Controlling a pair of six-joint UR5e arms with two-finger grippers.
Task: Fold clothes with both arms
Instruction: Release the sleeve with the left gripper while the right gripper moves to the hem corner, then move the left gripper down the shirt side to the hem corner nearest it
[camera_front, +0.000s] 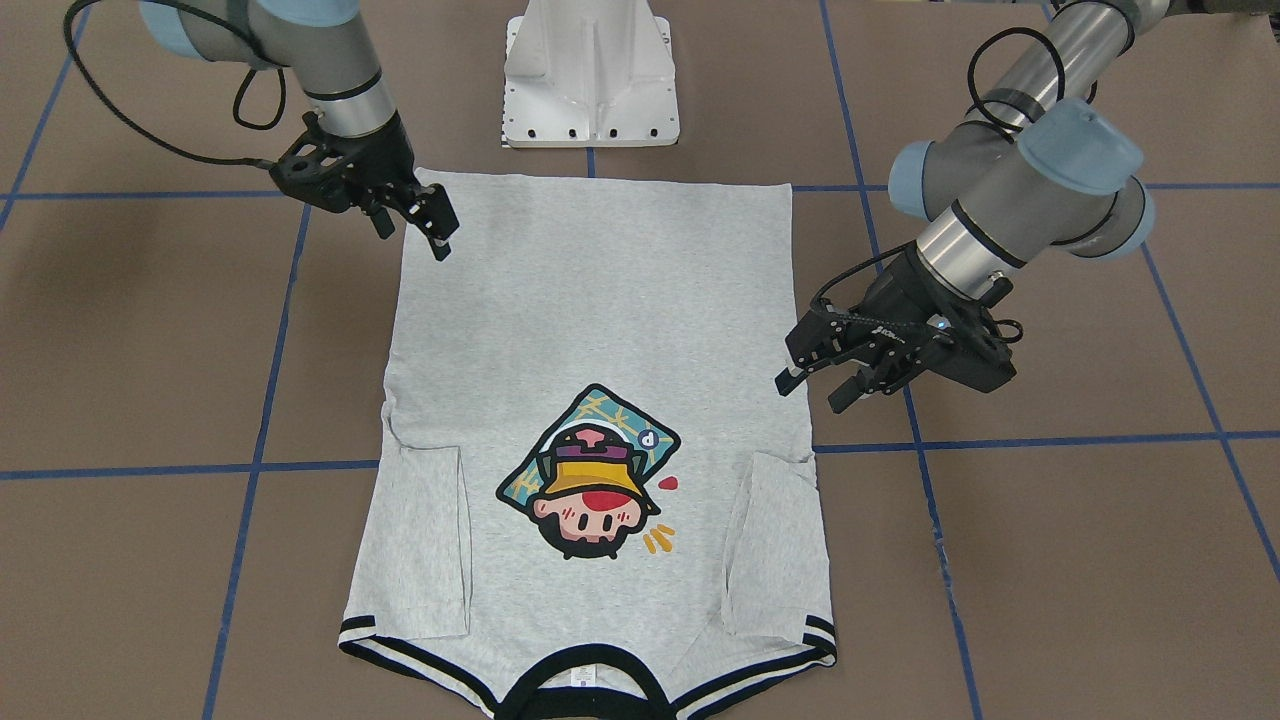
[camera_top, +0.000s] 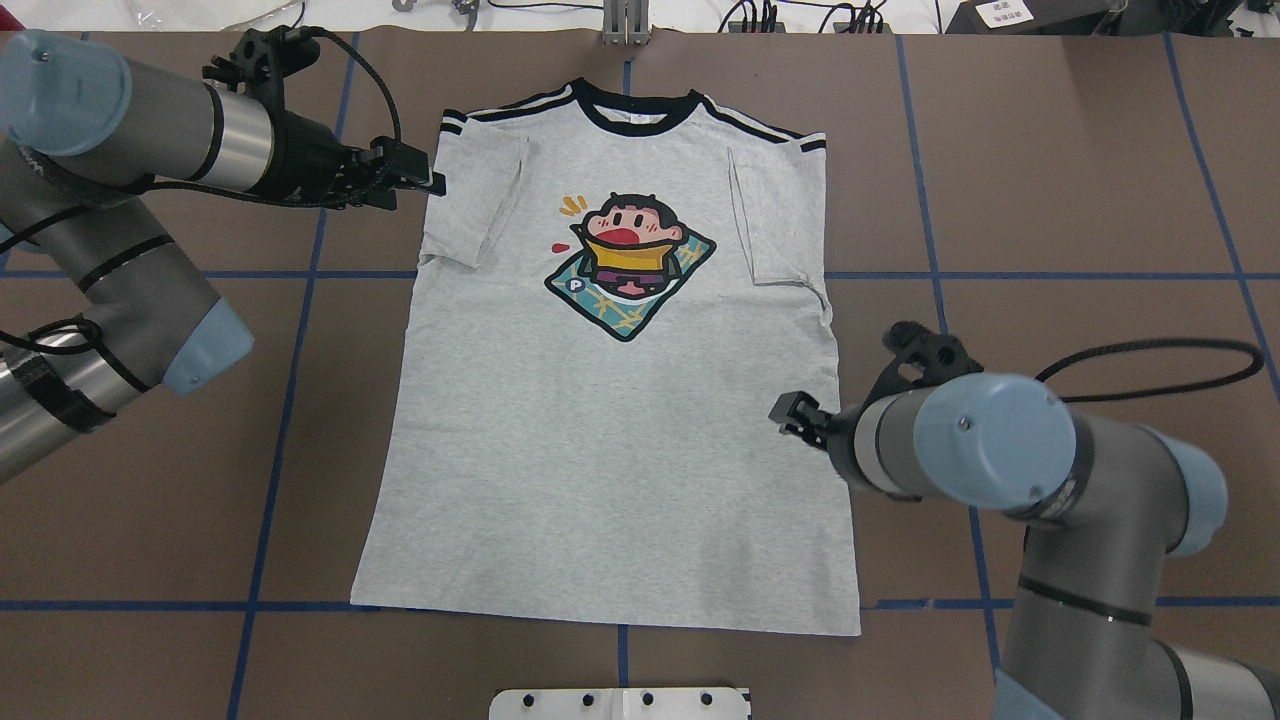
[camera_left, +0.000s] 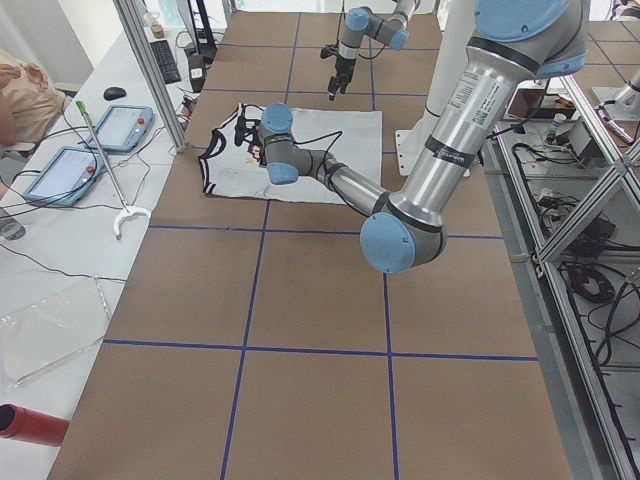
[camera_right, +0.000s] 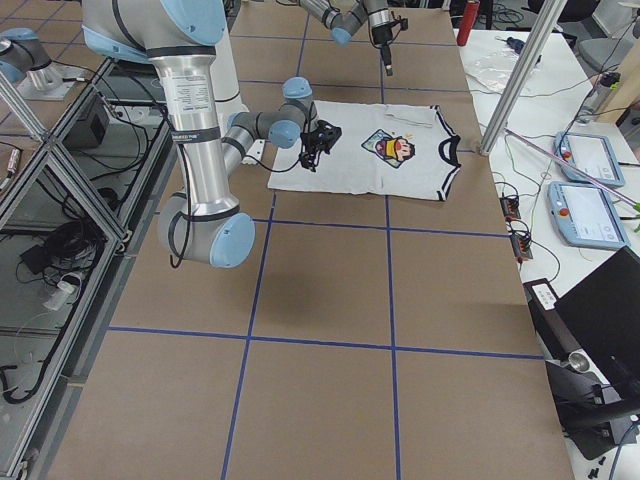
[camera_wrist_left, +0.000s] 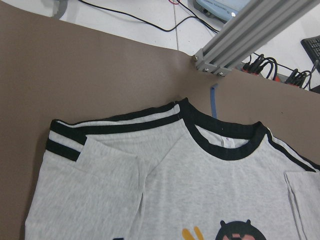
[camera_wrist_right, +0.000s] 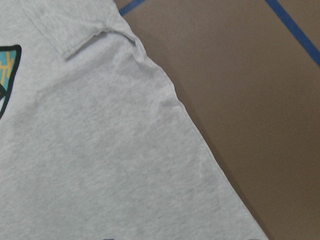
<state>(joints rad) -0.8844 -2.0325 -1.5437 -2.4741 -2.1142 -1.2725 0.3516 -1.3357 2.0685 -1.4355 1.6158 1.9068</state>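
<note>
The clothes are one grey T-shirt (camera_top: 620, 440) lying flat, print up, collar (camera_top: 640, 110) at the far edge and both short sleeves folded in over the front. My left gripper (camera_top: 418, 190) hovers open beside the shirt's left shoulder and sleeve, holding nothing. In the front-facing view it (camera_front: 815, 390) shows two spread fingers. My right gripper (camera_top: 785, 415) is open and empty at the shirt's right side edge, between sleeve and hem; the front-facing view shows it (camera_front: 415, 232) near the hem corner. The wrist views show shirt and table, no fingers.
The white pedestal (camera_front: 590, 75) stands just behind the hem. Blue tape lines (camera_top: 300, 275) cross the brown table. An aluminium post (camera_wrist_left: 250, 35) rises beyond the collar. Tablets (camera_left: 120, 125) are at the operators' bench.
</note>
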